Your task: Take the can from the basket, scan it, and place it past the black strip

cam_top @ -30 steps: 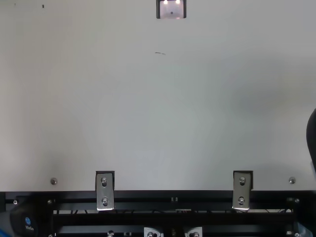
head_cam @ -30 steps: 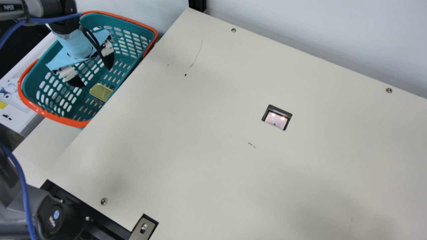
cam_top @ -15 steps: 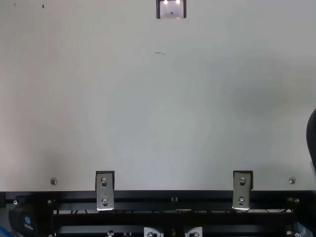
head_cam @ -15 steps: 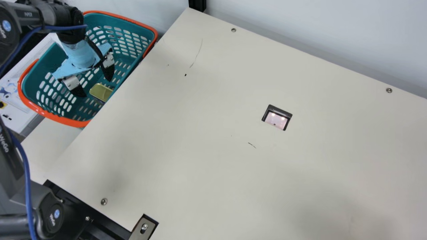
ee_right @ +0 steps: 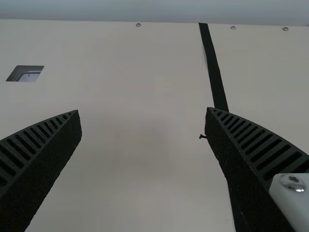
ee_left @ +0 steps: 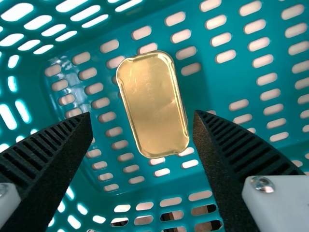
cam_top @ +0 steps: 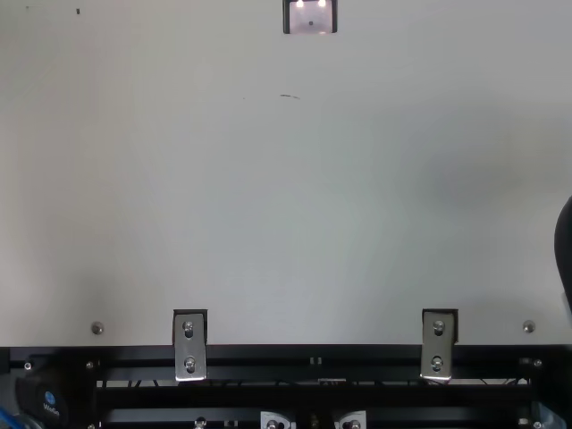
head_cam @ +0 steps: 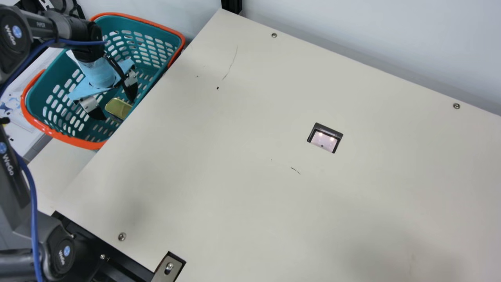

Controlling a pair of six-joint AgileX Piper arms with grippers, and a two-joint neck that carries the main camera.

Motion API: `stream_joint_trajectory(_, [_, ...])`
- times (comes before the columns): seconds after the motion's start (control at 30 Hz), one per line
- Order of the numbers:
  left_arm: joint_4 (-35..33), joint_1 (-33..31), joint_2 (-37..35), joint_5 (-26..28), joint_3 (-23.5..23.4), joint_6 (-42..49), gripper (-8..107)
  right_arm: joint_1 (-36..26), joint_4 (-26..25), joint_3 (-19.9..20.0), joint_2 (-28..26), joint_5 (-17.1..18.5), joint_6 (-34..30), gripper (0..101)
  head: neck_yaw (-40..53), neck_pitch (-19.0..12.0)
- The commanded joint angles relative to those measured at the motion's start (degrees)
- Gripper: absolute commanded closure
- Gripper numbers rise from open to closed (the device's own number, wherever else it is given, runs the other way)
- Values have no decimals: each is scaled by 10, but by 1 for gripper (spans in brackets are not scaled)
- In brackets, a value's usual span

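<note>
Grasp step, pre-contact by the look: left pincer (head_cam: 119, 110) spread above the gold rectangular can (ee_left: 152, 104) in the teal basket (head_cam: 74, 141), main view's 10 o'clock; next needs lowering astride it, then clamping.

main: from neck, slanting down, basket (head_cam: 181, 41) upper left | top: steep over table (cam_top: 268, 223), lit window (cam_top: 311, 18) upper centre (main, right wrist share it) | left wrist: close, into basket | right wrist: low, facing wall (ee_right: 154, 10)
</note>
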Motion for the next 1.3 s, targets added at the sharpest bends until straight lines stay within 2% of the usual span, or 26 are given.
stream_joint_trajectory(0.0, [-1, 2, 1, -5, 2, 0, 9, 0, 0, 0, 0, 0, 0, 0, 8, -26])
stream_joint_trajectory(0.67, [-51, 29, 33, -72, -1, 27, 9, 0, 0, 0, 0, 0, 0, 0, 8, -26])
stream_joint_trajectory(1.13, [-59, 32, 76, -110, -8, 28, 9, 0, 0, 0, 0, 0, 0, 0, 8, -26])
stream_joint_trajectory(1.17, [-59, 33, 79, -113, -7, 28, 52, 0, 0, 0, 0, 0, 0, 0, 8, -26])
stream_joint_trajectory(1.2, [-60, 33, 82, -117, -8, 27, 89, 0, 0, 0, 0, 0, 0, 0, 8, -26])
stream_joint_trajectory(1.27, [-62, 34, 87, -125, -8, 28, 89, 0, 0, 0, 0, 0, 0, 0, 8, -26])
